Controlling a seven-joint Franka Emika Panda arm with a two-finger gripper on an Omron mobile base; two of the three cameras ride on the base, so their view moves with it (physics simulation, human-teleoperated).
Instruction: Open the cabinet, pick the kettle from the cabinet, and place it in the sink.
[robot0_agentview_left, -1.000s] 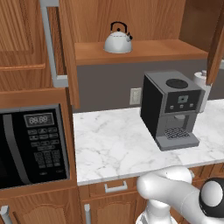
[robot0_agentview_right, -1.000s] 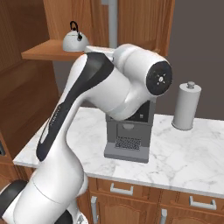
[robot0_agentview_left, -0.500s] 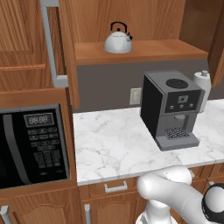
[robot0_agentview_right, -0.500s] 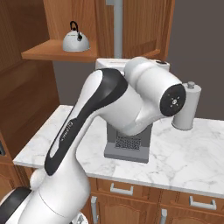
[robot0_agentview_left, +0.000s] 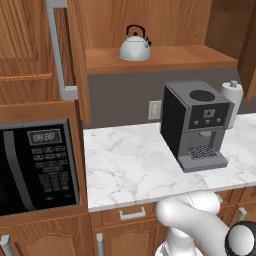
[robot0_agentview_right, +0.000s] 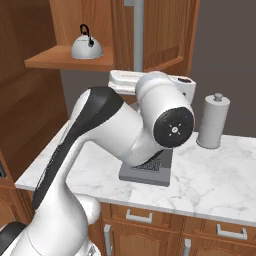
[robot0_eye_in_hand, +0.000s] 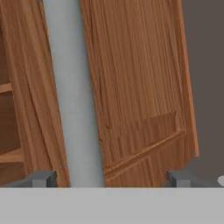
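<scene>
Your gripper (robot0_eye_in_hand: 109, 179) stands released: in the hand view its two dark fingertips (robot0_eye_in_hand: 41, 178) sit far apart at the bottom of the frame, with the long grey bar handle (robot0_eye_in_hand: 72, 100) of a cabinet door (robot0_eye_in_hand: 135, 87) running between them, nearer the left tip, and neither tip touching it. The door fills the centre and right of that view, its wood grain slightly tilted.

You find the kettle (robot0_agentview_left: 135, 46) at the top centre of the left base view, upright on the open cabinet (robot0_agentview_left: 160, 57) shelf, black arched handle on top. In the right base view it sits at the upper left (robot0_agentview_right: 86, 45), on the same shelf.

Below the shelf, a black coffee machine (robot0_agentview_left: 197, 125) stands on the white marble countertop (robot0_agentview_left: 130, 165), right of centre. A white cylindrical canister (robot0_agentview_right: 213, 121) stands just beside it. A microwave (robot0_agentview_left: 35, 165) occupies the lower left of the left base view.
</scene>
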